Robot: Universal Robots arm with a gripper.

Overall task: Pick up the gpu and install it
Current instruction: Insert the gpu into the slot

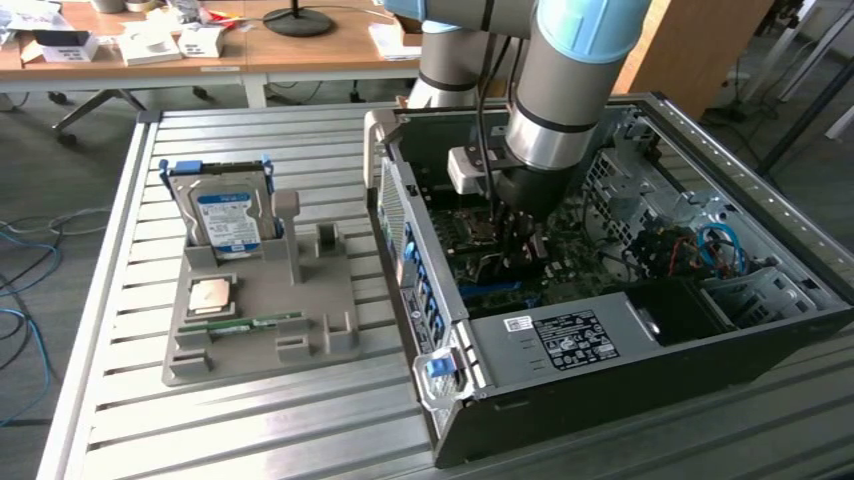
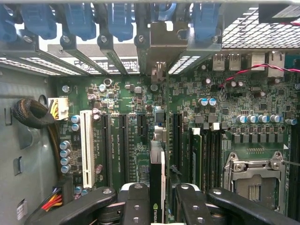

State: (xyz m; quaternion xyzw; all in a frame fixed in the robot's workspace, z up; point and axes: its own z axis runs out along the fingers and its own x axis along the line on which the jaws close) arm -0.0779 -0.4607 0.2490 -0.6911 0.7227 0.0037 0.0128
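The gpu [image 2: 157, 174] stands edge-on between my fingers, a thin dark card running toward the case's rear wall. Its silvery end bracket [image 2: 161, 46] sits at the rear slot openings, among the blue retainer clips. My gripper [image 2: 159, 206] is shut on the card's near end, with one black finger [image 2: 136, 204] on each side of it. The card hangs over the green motherboard [image 2: 136, 101], in line with the black expansion slots [image 2: 123, 145]; whether it is seated I cannot tell. In the exterior view the gripper [image 1: 521, 238] reaches down inside the open computer case [image 1: 534, 400].
A white slot [image 2: 86, 145] and a bundle of cables [image 2: 30, 112] lie to one side of the card, memory slots [image 2: 206, 154] and the CPU socket [image 2: 253, 180] to the other. On the exterior view's left, a grey holder [image 1: 327, 335] carries the hard drive [image 1: 227, 215].
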